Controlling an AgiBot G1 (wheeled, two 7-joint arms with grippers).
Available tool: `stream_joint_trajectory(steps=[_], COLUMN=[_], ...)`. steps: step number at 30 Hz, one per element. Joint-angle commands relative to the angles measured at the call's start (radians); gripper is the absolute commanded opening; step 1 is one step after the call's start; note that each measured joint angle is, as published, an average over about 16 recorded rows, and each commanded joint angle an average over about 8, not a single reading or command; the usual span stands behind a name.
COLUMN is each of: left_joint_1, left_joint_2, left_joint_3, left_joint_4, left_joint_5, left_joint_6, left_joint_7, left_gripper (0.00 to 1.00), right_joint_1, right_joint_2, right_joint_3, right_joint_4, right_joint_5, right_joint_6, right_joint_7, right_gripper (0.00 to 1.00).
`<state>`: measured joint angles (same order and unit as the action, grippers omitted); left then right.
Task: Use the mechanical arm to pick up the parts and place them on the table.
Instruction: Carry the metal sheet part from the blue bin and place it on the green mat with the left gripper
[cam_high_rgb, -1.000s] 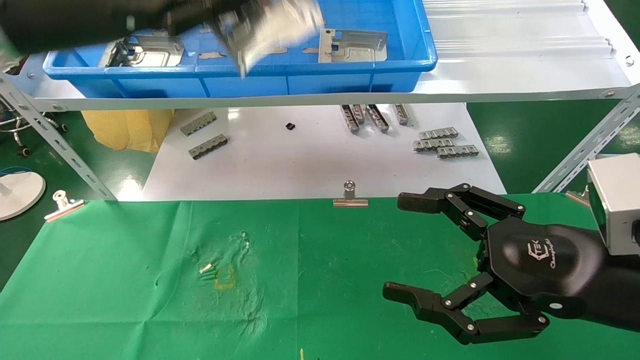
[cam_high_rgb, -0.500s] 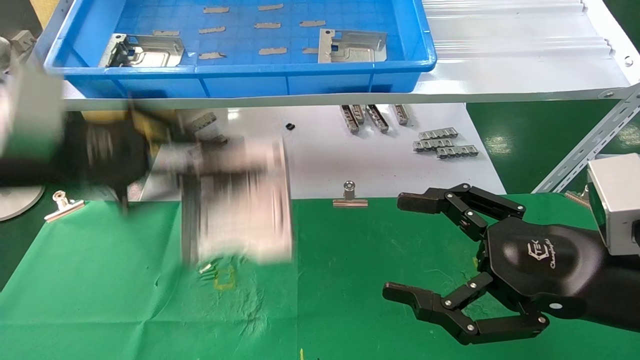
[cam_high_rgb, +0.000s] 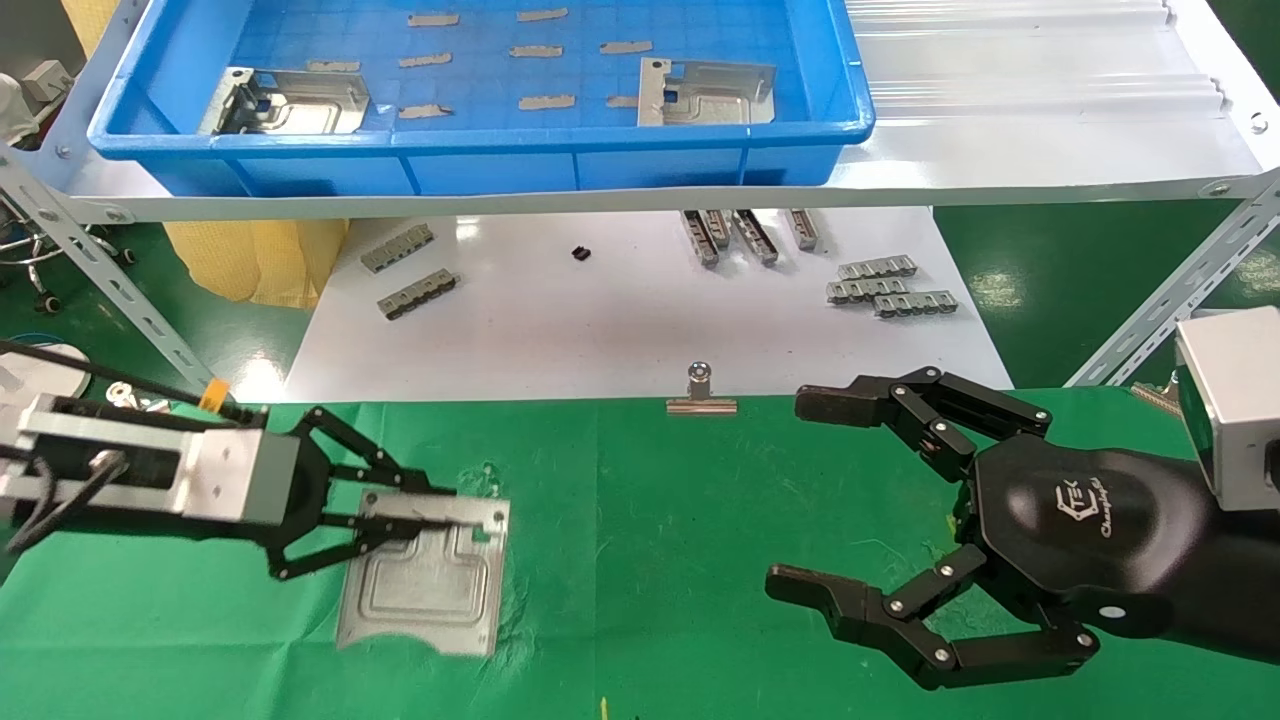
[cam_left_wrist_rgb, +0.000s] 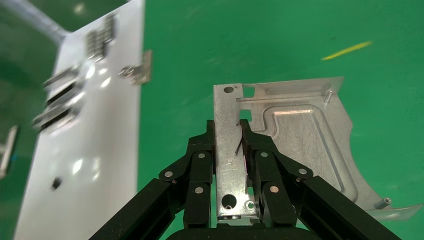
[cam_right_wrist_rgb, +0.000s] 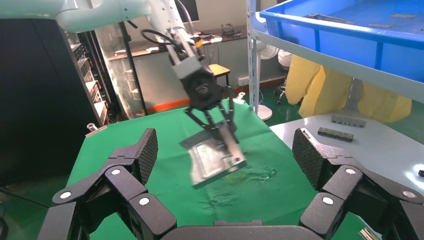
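The left gripper (cam_high_rgb: 400, 515) has its fingers (cam_left_wrist_rgb: 202, 165) clenched on the bent flange of a plate (cam_high_rgb: 425, 585), one finger on each side of the upright strip with its small holes, as the left wrist view shows plainly. In the head view the plate sits in the lower left of the frame over the green bench (cam_high_rgb: 700, 560); from the right wrist view it hangs tilted, its far corner low and near the cloth, and I cannot tell whether any edge touches yet. Two more plates lie in the blue tray (cam_high_rgb: 480, 150) at the top of the frame, one (cam_high_rgb: 288, 102) at upper left and one (cam_high_rgb: 705, 92) toward upper centre, among small grey tape patches. Between tray and bench, a white board (cam_high_rgb: 620, 320) carries grey slotted strips (cam_high_rgb: 885, 285), and a binder clip (cam_high_rgb: 700, 392) pinches the cloth's edge at centre. The right gripper (cam_high_rgb: 790, 490) is parked at lower right over the bench, fingers spread wide and holding nothing. The step in hand looks like the set-down of this plate. The next move likely calls for lowering until the plate lies flat, then parting the fingers and lifting straight off the flange so the plate is not dragged, before reaching back up to the tray.
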<state>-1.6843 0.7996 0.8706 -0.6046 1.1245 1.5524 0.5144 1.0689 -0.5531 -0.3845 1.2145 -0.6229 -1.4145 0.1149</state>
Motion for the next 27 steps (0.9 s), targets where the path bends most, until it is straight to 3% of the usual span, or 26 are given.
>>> stream_joint_trajectory(steps=[1, 5, 7, 13, 15, 22, 27], left_joint_1=[0.004, -0.004, -0.01, -0.014, -0.01, -0.012, -0.022], left_joint_2=[0.018, 0.058, 0.076, 0.122, 0.138, 0.18, 0.191], left_joint_3=[0.002, 0.017, 0.026, 0.032, 0.03, 0.024, 0.012], left_joint_4=[0.059, 0.148, 0.187, 0.296, 0.326, 0.417, 0.477], left_joint_5=[0.003, 0.024, 0.039, 0.053, 0.051, 0.047, 0.028], left_joint_6=[-0.01, -0.009, -0.014, -0.037, -0.04, -0.069, -0.042], left_joint_7=[0.039, 0.097, 0.124, 0.211, 0.242, 0.324, 0.324], left_gripper=[0.0, 0.06, 0.15, 0.85, 1.0, 1.0, 1.0], right_joint_1=[0.0, 0.0, 0.0, 0.0, 0.0, 0.0, 0.0], right_joint_2=[0.0, 0.0, 0.0, 0.0, 0.0, 0.0, 0.0], right_joint_3=[0.0, 0.0, 0.0, 0.0, 0.0, 0.0, 0.0], right_joint_4=[0.0, 0.0, 0.0, 0.0, 0.0, 0.0, 0.0], right_joint_5=[0.0, 0.0, 0.0, 0.0, 0.0, 0.0, 0.0], right_joint_6=[0.0, 0.0, 0.0, 0.0, 0.0, 0.0, 0.0], right_joint_7=[0.0, 0.0, 0.0, 0.0, 0.0, 0.0, 0.0], right_gripper=[1.0, 1.0, 1.0, 1.0, 1.0, 1.0, 1.0])
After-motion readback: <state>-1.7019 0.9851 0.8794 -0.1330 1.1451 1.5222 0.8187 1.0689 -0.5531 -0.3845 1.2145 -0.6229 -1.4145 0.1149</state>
